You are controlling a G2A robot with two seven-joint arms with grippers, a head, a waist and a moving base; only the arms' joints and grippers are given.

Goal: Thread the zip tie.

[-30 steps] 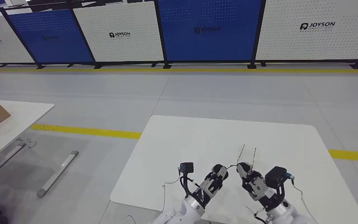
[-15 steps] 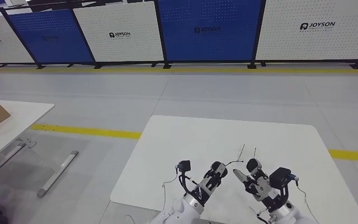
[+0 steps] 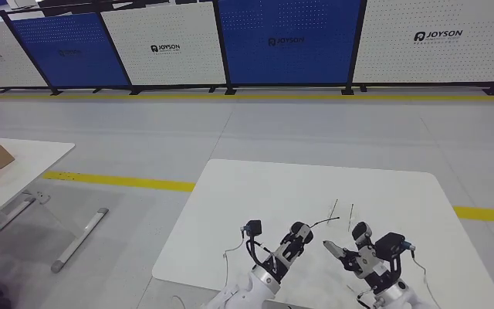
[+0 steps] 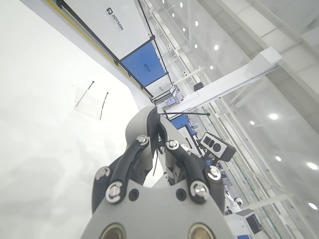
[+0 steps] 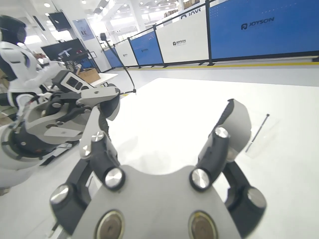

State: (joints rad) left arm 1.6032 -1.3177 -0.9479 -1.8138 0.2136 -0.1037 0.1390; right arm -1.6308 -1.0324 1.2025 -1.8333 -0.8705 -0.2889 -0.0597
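I operate in a large industrial test hall: grey floor (image 3: 154, 131) with yellow lane marking (image 3: 116, 181), blue and white perforated partition panels (image 3: 289, 42), high ceiling (image 4: 249, 1) with round lights (image 4: 273, 116).

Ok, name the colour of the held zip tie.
Black; the thin plastic zip tie shows best in the left wrist view.

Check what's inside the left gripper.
A black zip tie is pinched in the left gripper. One end sticks out sideways, and a short length trails toward the palm. The stretch clamped between the fingers is covered.
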